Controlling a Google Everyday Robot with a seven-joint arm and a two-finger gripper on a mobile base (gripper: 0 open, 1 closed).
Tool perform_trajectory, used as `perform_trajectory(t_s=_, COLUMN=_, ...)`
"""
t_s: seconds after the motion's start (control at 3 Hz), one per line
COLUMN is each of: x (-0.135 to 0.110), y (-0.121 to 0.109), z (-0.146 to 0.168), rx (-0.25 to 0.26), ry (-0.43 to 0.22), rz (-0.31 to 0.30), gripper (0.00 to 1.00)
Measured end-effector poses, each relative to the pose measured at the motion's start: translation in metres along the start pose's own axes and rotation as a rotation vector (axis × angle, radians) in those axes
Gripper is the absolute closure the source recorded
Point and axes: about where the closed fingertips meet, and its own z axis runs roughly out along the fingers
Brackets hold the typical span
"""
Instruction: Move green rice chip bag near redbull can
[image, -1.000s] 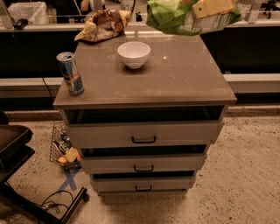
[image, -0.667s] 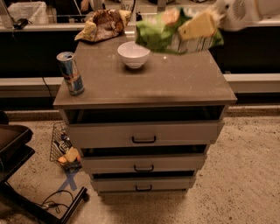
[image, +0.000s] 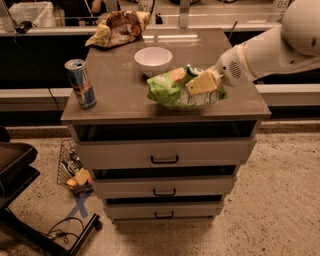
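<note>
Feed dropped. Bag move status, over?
Gripper shut on flat bright-green rice chip bag, front right of cabinet top. Blue-and-silver redbull can front left. White bowl behind bag, path clear.

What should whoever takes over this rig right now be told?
Gripper: shut on the flat, bright green rice chip bag, over the right front of the grey cabinet top.
Slim blue-and-silver redbull can: upright at the left front edge, far from the bag.
Round white bowl: behind the bag.
Done: bag gripped.
Left: carry it left, set it beside the can, release.
</note>
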Motion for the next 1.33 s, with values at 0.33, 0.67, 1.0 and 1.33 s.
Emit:
perform_trajectory(t_s=0.33, x=-0.001, y=-0.007, z=0.029, rx=-0.019, ry=0.002, rz=-0.007, gripper=1.00)
perform_trajectory(t_s=0.67, x=-0.019, y=-0.006, z=0.049, rx=-0.044, ry=-0.019, rz=-0.031, gripper=1.00)
perform_trajectory(t_s=1.0, x=-0.036, y=-0.001, z=0.068, rx=-0.081, ry=-0.037, rz=-0.052, gripper=1.00)
perform_trajectory(t_s=1.33, x=-0.049, y=0.010, z=0.086, rx=-0.123, ry=-0.049, rz=-0.071, gripper=1.00)
